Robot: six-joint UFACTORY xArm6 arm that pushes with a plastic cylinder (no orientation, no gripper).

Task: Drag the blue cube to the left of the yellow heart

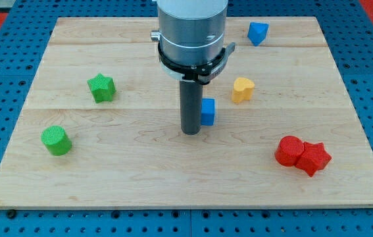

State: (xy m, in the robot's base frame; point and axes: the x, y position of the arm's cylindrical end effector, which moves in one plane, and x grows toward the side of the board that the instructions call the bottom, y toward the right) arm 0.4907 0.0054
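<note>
The blue cube (208,112) sits near the board's middle, partly hidden behind my rod. My tip (191,132) rests on the board just left of the cube and touching or nearly touching it. The yellow heart (242,89) lies up and to the right of the cube, a short gap away. The cube is below and left of the heart.
A second blue block (258,32) sits near the top edge. A green star (101,87) and a green cylinder (56,140) lie at the left. A red cylinder (289,151) and a red star (314,158) touch at the lower right. The wooden board (140,178) lies on a blue pegboard.
</note>
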